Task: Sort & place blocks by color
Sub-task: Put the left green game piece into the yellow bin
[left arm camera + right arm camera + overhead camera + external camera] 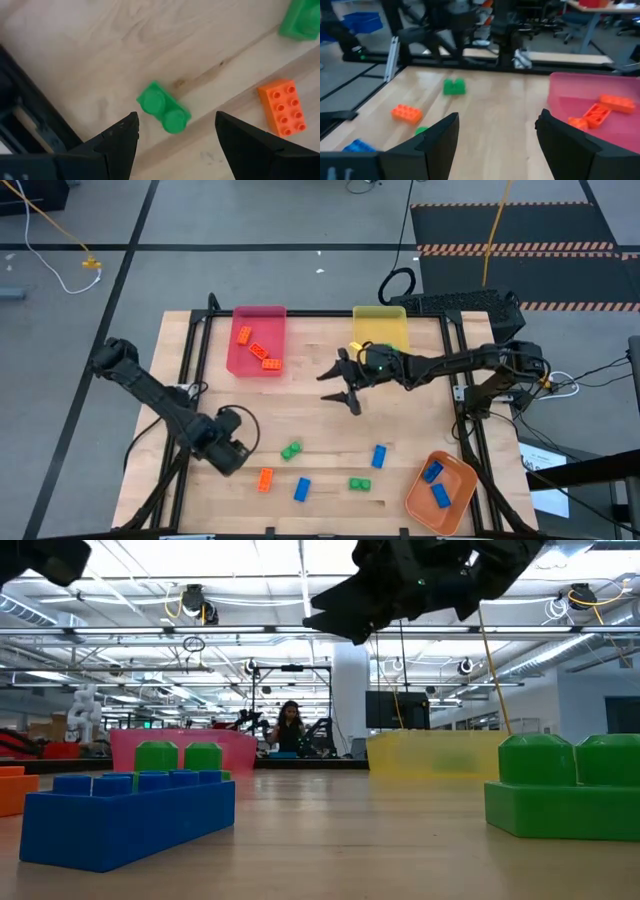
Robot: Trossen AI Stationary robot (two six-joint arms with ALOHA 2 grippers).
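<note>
L gripper [232,450] sits lower left of the high view, fingers wide apart & empty; nearest loose block is the green 2-stud block [291,450] right under it, long axis diagonal between the fingers in the L wrist view, w/ the orange block [265,478] to its right. R gripper [348,385] hangs mid-frame, spread, nothing held, farther off, so L arm is nearer. Yellow tray [391,330] is part hidden by R arm; can't tell its contents.

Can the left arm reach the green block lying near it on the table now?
Probably yes. The left gripper is open, with the green block lying in plain view past its fingers, and bare table lies between it and the other blocks.
</note>
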